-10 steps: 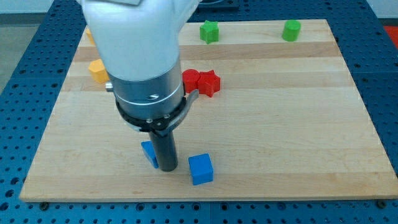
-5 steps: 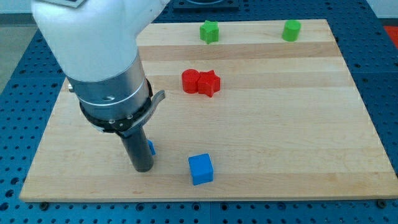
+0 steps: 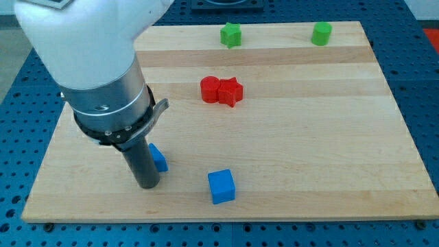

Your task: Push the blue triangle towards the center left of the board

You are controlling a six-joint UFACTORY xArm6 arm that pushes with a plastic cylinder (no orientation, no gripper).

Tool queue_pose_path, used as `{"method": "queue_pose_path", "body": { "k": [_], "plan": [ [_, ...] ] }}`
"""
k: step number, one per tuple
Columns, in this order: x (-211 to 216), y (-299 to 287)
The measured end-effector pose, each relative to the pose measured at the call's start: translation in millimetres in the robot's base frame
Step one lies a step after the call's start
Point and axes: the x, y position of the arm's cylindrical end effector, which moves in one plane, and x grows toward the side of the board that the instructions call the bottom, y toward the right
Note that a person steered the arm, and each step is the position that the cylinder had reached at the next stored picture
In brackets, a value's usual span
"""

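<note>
The blue triangle lies near the board's bottom left, partly hidden behind my rod. My tip rests on the board just below and left of it, touching or nearly touching it. A blue cube sits to the right of the tip, near the bottom edge.
A red round block and a red star touch each other at the board's upper middle. A green star and a green cylinder sit along the top edge. The arm's white body hides the board's upper left.
My rod has moved to the view's left, from the triangle's right side to its lower left. The triangle has shifted slightly left and up. The arm now hides the orange blocks.
</note>
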Motion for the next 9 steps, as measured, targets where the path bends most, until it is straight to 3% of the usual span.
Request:
{"method": "queue_pose_path", "body": {
  "k": [5, 9],
  "plan": [
    [-86, 24],
    [-87, -37]
  ]
}}
